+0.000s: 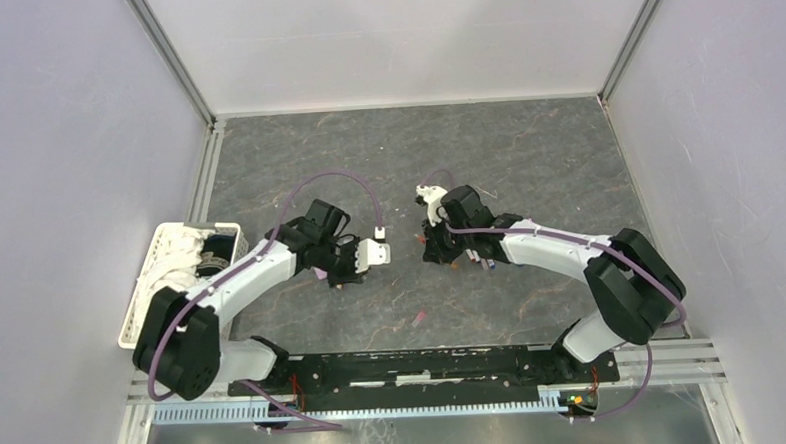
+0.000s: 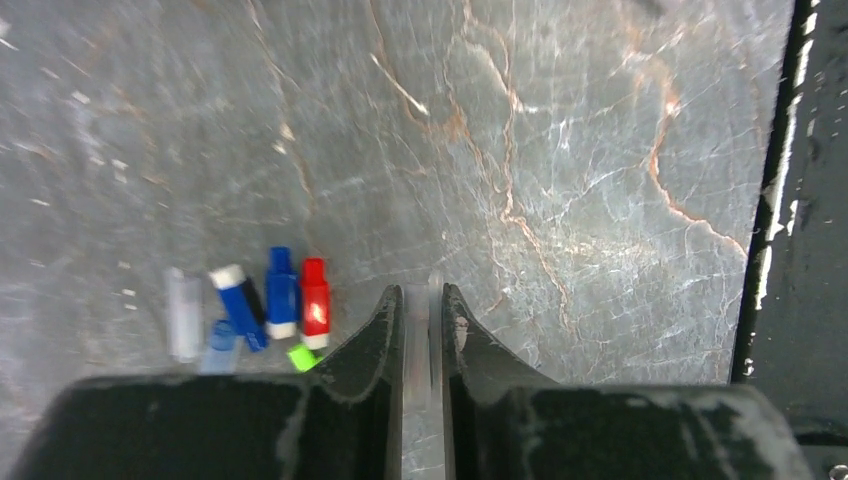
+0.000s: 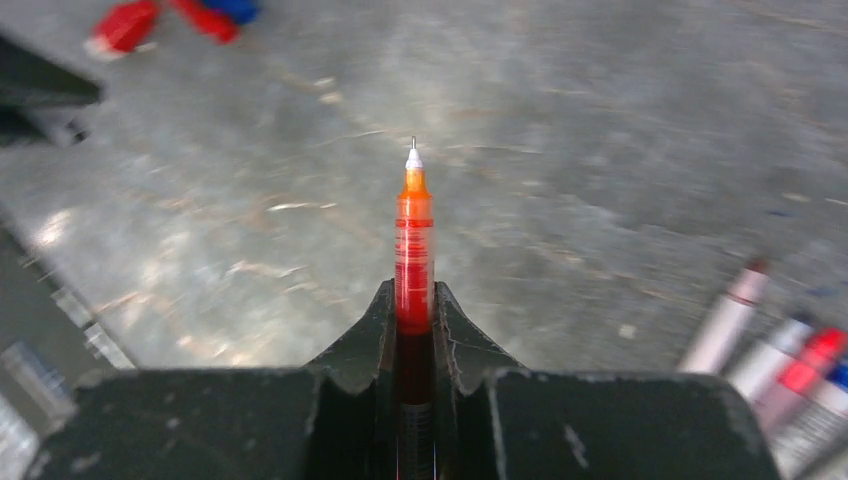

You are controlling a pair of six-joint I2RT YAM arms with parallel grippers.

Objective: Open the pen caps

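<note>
In the right wrist view, my right gripper (image 3: 414,300) is shut on an orange-red pen (image 3: 414,240) with its fine tip bare. My left gripper (image 2: 424,300) is shut on a thin clear pen cap (image 2: 434,290) that pokes just past the fingertips. Left of that gripper, loose pen caps lie on the table: a red one (image 2: 315,305), a blue one (image 2: 281,295), a blue one with a white end (image 2: 238,300), a clear one (image 2: 183,315) and a green one (image 2: 302,357). From above, the left gripper (image 1: 365,255) and right gripper (image 1: 432,248) face each other a short way apart.
More pens (image 3: 727,318) (image 3: 790,365) lie to the right of the right gripper, and red (image 3: 125,25) and blue caps show far off. A white basket (image 1: 186,261) stands at the table's left edge. A small pink piece (image 1: 419,318) lies near the front rail (image 1: 425,366).
</note>
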